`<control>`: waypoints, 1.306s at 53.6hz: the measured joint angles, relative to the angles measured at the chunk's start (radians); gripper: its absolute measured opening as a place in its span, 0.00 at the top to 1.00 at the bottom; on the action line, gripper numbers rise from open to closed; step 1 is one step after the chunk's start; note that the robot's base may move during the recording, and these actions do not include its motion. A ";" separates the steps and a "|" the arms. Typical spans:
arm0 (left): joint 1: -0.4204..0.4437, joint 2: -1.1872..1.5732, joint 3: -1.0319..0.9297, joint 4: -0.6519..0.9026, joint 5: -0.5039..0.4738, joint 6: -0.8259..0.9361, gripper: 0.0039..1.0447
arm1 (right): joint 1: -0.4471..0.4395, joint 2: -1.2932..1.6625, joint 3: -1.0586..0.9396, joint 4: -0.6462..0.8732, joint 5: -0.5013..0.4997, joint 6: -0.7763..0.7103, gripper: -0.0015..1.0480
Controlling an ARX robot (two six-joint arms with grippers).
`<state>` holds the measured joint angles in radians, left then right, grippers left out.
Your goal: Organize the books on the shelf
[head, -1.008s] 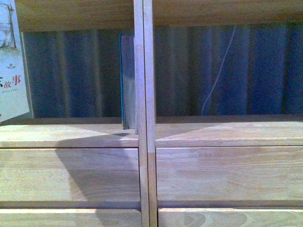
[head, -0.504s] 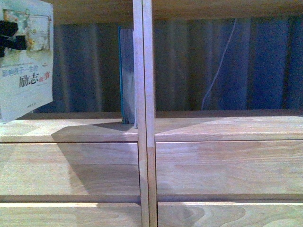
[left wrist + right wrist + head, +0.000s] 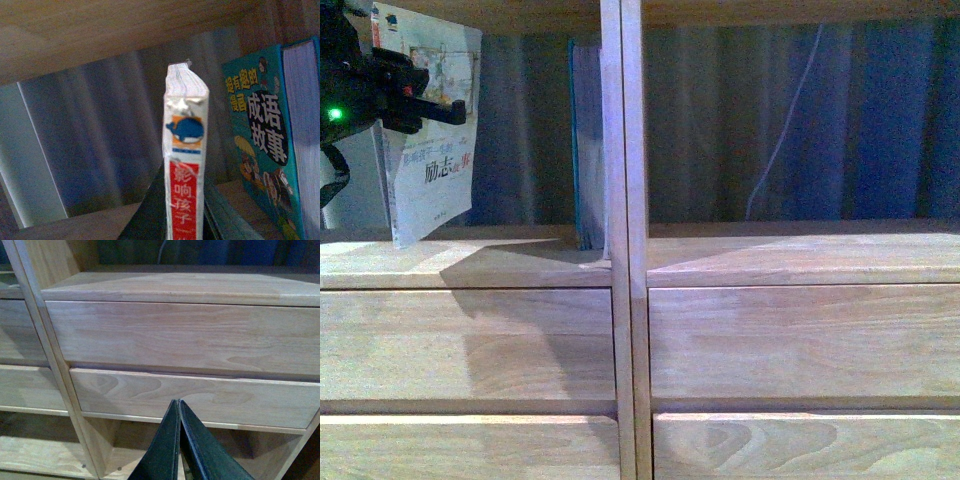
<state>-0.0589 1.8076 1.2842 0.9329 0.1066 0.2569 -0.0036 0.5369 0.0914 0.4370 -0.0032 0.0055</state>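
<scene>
**Pincer state**
- Left pincer (image 3: 420, 103): closed on the pale paperback (image 3: 432, 170), gripping the upper part at the spine side, with one jaw on each cover.
- Right pincer (image 3: 179, 435): fingers pressed together and holding nothing, facing the drawer fronts (image 3: 190, 335).

**Location of parts**
- Pale paperback: at 10 o'clock in the front view, inside the left-column cubby of the shelf (image 3: 470, 265). Tilted slightly off vertical, with the lower corner close to the cubby floor (image 3: 520, 250). Contact with the floor cannot be determined.
- Teal-edged book (image 3: 586, 150): upright and resting against the central divider (image 3: 623, 200), at 3 o'clock from the paperback. Separated from it by an open gap.

**Handling characteristics (estimated)**
- Light, thin, soft-covered stock, likely to bend if held by one cover only.
- Glossy cover, so probably slippery under low clamping force.
- Stiffest along the bound spine; the loose page edge is prone to fanning and creasing.

**Grip recommendation**
- Hold across the spine, as at present, high enough to leave the bottom edge free for seating.
- Avoid pinching the open page edge.
- Avoid heavy squeeze, which may dent the cover.

**Next move (judged)**
- Bring to vertical and shift toward 3 o'clock.
- Seat the bottom edge on the cubby floor.
- Rest flat against the teal-edged book before release.
- Expect toppling if released without side support.
</scene>
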 joint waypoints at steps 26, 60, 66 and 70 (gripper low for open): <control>-0.101 0.136 0.160 -0.042 -0.093 0.000 0.94 | 0.000 -0.167 -0.055 -0.111 0.000 0.000 0.97; -0.150 0.341 0.425 -0.145 -0.188 0.001 0.94 | 0.000 -0.351 -0.078 -0.251 0.001 0.000 0.97; -0.153 0.353 0.453 -0.172 -0.211 -0.004 0.94 | 0.000 -0.432 -0.078 -0.357 0.001 0.000 0.97; -0.155 0.356 0.467 -0.199 -0.215 -0.014 0.94 | 0.000 -0.507 -0.078 -0.428 0.003 -0.001 0.97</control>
<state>-0.2142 2.1632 1.7512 0.7341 -0.1081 0.2432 -0.0036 0.0303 0.0135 0.0090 0.0002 0.0048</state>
